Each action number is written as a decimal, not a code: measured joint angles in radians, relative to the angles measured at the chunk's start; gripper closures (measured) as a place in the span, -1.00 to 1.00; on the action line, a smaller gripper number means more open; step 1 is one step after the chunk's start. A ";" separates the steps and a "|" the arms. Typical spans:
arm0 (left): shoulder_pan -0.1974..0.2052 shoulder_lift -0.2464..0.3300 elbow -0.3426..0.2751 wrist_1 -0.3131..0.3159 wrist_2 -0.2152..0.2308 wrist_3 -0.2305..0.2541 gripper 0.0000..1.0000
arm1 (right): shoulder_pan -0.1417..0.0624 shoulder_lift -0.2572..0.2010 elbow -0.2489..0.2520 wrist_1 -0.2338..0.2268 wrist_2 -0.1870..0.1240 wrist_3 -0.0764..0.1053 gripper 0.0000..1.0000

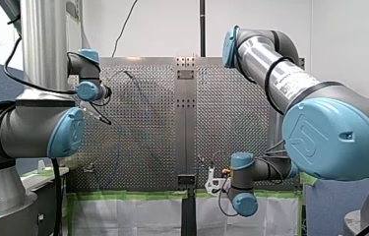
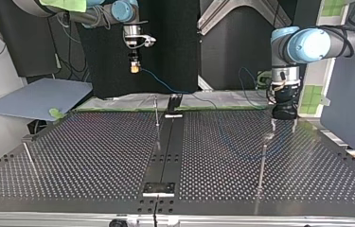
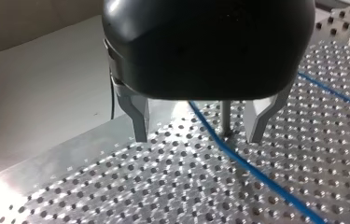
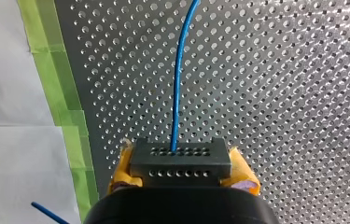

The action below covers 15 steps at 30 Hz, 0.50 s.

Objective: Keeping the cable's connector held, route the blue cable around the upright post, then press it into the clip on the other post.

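My right gripper [image 4: 180,169] is shut on the cable's dark grey connector [image 4: 179,156], its yellow pads [image 4: 122,169] pressing on both sides. The blue cable [image 4: 177,93] leaves the connector and runs out over the perforated table [image 4: 280,93]. In the top view this gripper [image 2: 135,67] hangs high above the table's far edge. My left gripper [image 3: 199,135] stands open just over the plate, its metal fingers [image 3: 140,122] astride the blue cable [image 3: 256,172] and a thin upright post [image 3: 226,116]. The cable passes close beside the post's foot. In the top view it is the black gripper [image 2: 284,122] at the right.
Thin posts stand on the table in the top view: one in the middle [image 2: 156,113], one at the right front [image 2: 262,163], one at the left [image 2: 28,158]. A dark rail [image 2: 165,146] runs down the centre. Green tape [image 4: 65,107] lines the plate's edge.
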 joint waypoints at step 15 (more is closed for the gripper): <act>-0.025 0.082 0.000 -0.017 0.042 0.036 -1.00 | 0.003 0.000 0.000 -0.022 -0.016 0.022 1.00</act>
